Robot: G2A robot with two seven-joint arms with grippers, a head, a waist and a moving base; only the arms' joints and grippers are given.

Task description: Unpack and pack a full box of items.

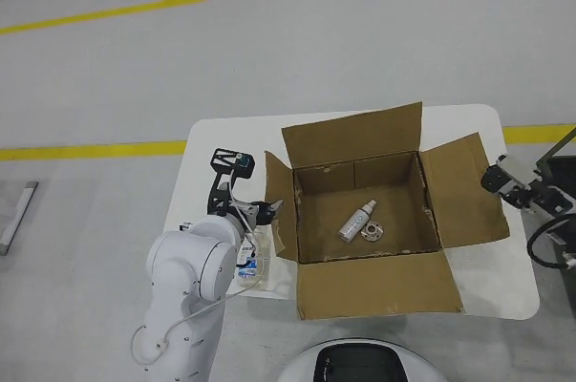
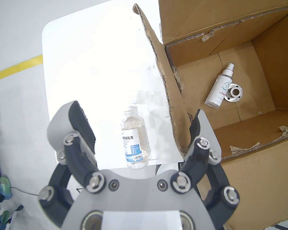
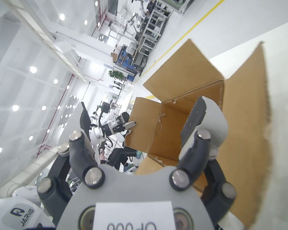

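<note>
The left claw (image 2: 138, 118) hangs wide open over a clear bottle (image 2: 135, 142) on the desk (image 2: 86, 60). The right claw (image 3: 141, 114) gapes wide beside the box (image 1: 359, 134)

White rounded table (image 1: 228, 143), open cardboard box (image 1: 356, 134) standing on it, flaps spread wide, clear bottle (image 2: 135, 142) lying flat on the tabletop, just beside one flap

1 cardboard box (image 1: 373, 285) sitting on 1 white table (image 1: 498, 286). 2 bottles lying about: 1 white spray bottle (image 1: 356, 221) in the box, 1 clear bottle (image 2: 135, 142) on the table. 1 metal flange (image 1: 373, 231) resting beside the spray btl. 3 loose items showing altogether.
</note>
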